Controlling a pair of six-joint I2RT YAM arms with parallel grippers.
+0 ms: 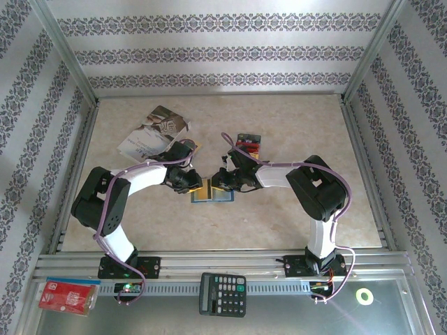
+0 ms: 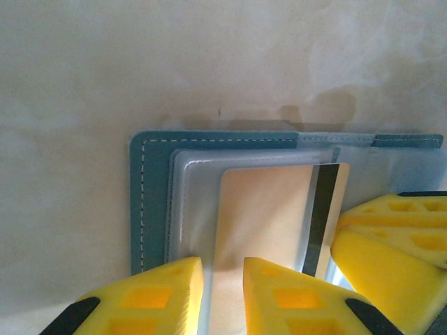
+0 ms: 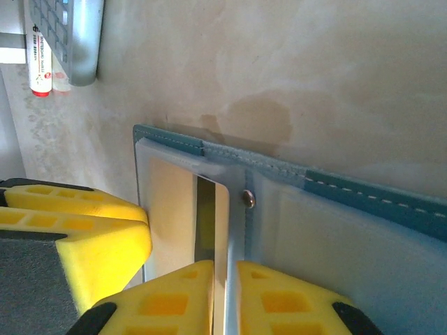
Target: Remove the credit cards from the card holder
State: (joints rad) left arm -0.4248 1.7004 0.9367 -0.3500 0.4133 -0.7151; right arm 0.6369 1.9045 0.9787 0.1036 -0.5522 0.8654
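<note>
The card holder (image 1: 209, 195) lies open and flat in the middle of the table, a blue wallet (image 2: 150, 202) with clear pockets (image 3: 363, 192). A gold-tan credit card (image 2: 269, 209) with a black stripe sticks partly out of one pocket (image 3: 171, 202). My left gripper (image 2: 223, 279) rests tips-down on that pocket and card, jaws narrowly apart (image 1: 190, 183). My right gripper (image 3: 225, 279) stands opposite (image 1: 222, 180) with only a thin gap, which straddles the card's free edge. Red and black credit cards (image 1: 248, 144) lie on the table behind the right gripper.
Printed booklets (image 1: 154, 129) lie at the back left. A black calculator (image 1: 223, 294) and a red packet (image 1: 68, 294) sit on the near ledge beyond the metal rail (image 1: 223, 262). Patterned walls enclose the table on three sides.
</note>
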